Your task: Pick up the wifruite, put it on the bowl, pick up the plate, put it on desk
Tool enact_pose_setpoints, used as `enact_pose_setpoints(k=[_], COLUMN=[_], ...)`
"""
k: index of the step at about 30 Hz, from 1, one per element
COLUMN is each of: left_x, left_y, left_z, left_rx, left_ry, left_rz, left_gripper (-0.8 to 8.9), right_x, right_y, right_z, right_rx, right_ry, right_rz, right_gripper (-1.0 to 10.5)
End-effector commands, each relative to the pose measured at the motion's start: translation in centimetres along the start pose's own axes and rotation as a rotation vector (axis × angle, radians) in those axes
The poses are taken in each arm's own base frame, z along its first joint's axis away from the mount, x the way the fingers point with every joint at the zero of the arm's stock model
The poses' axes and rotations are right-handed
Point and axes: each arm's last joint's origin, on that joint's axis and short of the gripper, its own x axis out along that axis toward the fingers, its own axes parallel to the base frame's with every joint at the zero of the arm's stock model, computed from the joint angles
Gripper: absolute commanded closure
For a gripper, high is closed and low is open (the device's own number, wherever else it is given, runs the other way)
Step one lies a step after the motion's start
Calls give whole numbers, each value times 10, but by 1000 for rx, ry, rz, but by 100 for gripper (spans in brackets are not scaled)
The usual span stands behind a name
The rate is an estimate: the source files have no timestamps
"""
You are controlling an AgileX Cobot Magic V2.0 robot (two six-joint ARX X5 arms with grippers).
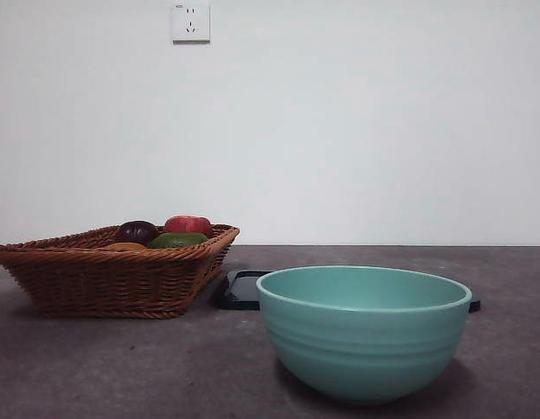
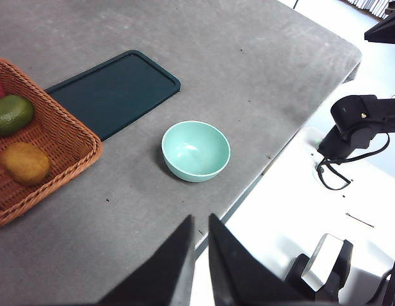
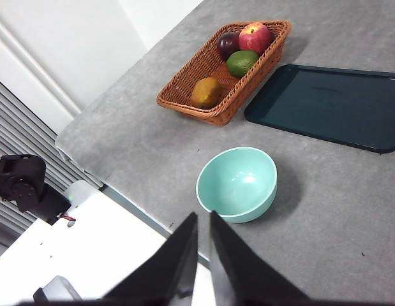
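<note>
Wifruite (image 3: 206, 92) in basket (image 3: 184, 95), far from both grippers.

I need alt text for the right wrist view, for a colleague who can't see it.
An empty mint-green bowl stands on the grey desk, near the right gripper, its jaws almost together. Beyond it a wicker basket holds the wifruite and three other fruits, beside a dark tray.

The left tool (image 2: 198, 255) hangs high over the table (image 2: 261, 70) edge, its jaws nearly together, with the mint-green bowl (image 2: 196, 151) empty mid-frame. At far left the wicker basket (image 2: 53, 137) holds the brownish-orange wifruite (image 2: 25, 163) and a green fruit (image 2: 11, 115). A dark tray (image 2: 114, 92) lies just beside the basket.
</note>
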Motion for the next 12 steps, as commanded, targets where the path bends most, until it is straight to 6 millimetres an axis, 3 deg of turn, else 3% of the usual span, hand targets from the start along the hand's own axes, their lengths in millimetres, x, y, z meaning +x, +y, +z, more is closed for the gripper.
enact_pose_setpoints(k=[1,12], left_x=[-3,-2], left_y=[-1,-1], left_z=[3,4], left_rx=[14,7], left_ry=[-23,-21], left_rz=[-6,4], left_gripper=[784,784], right_x=[-4,-4], right_y=[1,1], right_z=[2,2], right_rx=[-18,-18], right_ry=[-22,-22], right_rz=[17,17], right_gripper=[925,925])
